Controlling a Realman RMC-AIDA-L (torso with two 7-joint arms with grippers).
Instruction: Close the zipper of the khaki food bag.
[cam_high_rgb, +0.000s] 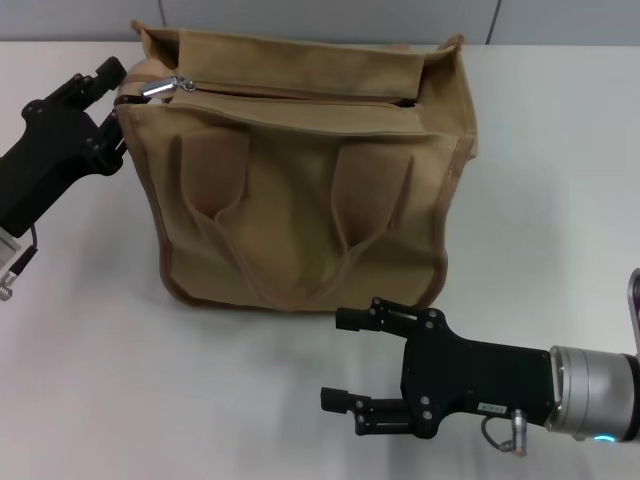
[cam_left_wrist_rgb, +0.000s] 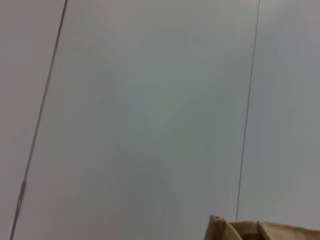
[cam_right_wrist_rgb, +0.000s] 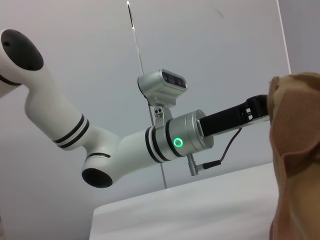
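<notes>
The khaki food bag stands upright in the middle of the white table, one looped handle hanging down the front. The zipper runs across the top panel. Its silver pull tab sits at the bag's left end and points left. My left gripper is open at the bag's top left corner, its fingertips just short of the tab. The right wrist view shows that arm reaching the bag. A corner of the bag shows in the left wrist view. My right gripper is open and empty, low in front of the bag.
The white table runs wide on both sides of the bag. A grey panelled wall stands behind it. The left arm's white links show in the right wrist view.
</notes>
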